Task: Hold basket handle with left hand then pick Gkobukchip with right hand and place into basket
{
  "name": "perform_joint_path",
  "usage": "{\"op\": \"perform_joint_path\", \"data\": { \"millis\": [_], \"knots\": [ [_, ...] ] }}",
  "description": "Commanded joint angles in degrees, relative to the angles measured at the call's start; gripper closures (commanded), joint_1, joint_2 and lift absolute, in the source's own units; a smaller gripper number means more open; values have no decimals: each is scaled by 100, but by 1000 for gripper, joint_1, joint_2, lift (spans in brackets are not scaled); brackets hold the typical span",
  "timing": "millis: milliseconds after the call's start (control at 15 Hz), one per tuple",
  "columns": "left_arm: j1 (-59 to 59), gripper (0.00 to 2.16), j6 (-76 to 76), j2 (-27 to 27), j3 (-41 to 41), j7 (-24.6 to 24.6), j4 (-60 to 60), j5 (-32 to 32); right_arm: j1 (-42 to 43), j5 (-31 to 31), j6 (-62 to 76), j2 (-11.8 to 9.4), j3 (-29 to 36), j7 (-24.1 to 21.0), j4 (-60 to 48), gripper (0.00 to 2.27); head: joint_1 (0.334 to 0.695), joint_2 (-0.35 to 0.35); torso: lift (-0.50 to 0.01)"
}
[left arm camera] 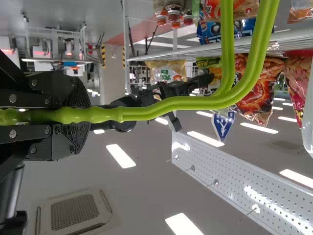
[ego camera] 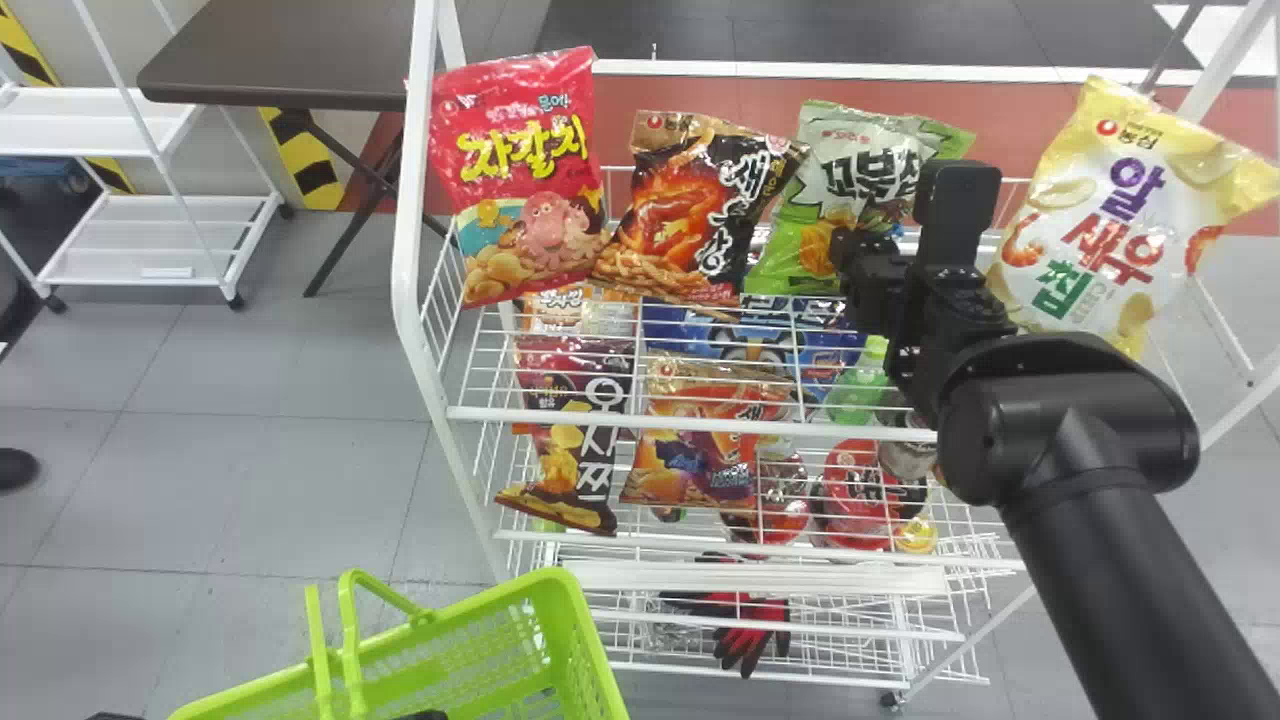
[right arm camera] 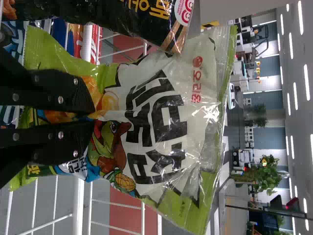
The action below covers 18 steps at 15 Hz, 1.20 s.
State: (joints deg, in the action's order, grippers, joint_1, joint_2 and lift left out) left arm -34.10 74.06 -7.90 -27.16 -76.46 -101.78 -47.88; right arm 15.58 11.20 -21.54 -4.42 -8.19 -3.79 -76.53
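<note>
Holding the green handle point(left arm camera: 171, 105) between closed jaws, the robot's left hand point(left arm camera: 80, 115) does its share of the task, with the basket point(ego camera: 588, 630) low at the left front of the rack. To the right, the right hand point(right arm camera: 93, 117) is at the Gkobukchip point(right arm camera: 161, 122); its jaws look closed on the lower front of the bag, with wrapper between them. The step in hand seems to be the pick, the placing not yet done. The next move probably calls for drawing the bag up clear of its neighbours, then leftward and down into the basket; a thin pinch of slick film could slip, and the swing could brush the other snacks.

Farthest left in the room stand a white cart point(ego camera: 160, 240) and a dark table point(ego camera: 290, 50) on grey tiled floor point(ego camera: 250, 450). Then comes the white wire shelf point(ego camera: 700, 424), its top level bearing a red bag point(ego camera: 520, 180), a brown bag point(ego camera: 690, 210), the Gkobukchip, and at the right end a pale yellow bag point(ego camera: 1120, 215). More snacks sit on the level below, with red and black gloves point(ego camera: 750, 630) lower still
</note>
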Motion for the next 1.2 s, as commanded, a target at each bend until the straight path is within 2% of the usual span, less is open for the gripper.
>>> {"op": "perform_joint_path", "data": {
  "millis": [0,333,600,933,1133],
  "knots": [
    [0,2152,26,-1,0,-1,1,-2,-178,-66,-127,-7,63,-60,-371,2243,695,5,0],
    [18,2152,26,-1,0,-1,-8,-2,-661,-505,-953,-7,142,-605,-1646,2246,695,-20,0],
    [18,2152,44,-9,0,-9,1,-11,-1180,-488,-1762,-7,177,-667,-2701,2246,695,-41,0],
    [35,2152,26,-18,0,-9,27,-11,-2024,-145,-3853,-50,204,-588,-4625,2246,695,-15,0],
    [44,2152,26,-18,0,-1,53,-19,-2525,453,-5330,-103,423,-544,-5662,2243,695,6,0]
  ]
}}
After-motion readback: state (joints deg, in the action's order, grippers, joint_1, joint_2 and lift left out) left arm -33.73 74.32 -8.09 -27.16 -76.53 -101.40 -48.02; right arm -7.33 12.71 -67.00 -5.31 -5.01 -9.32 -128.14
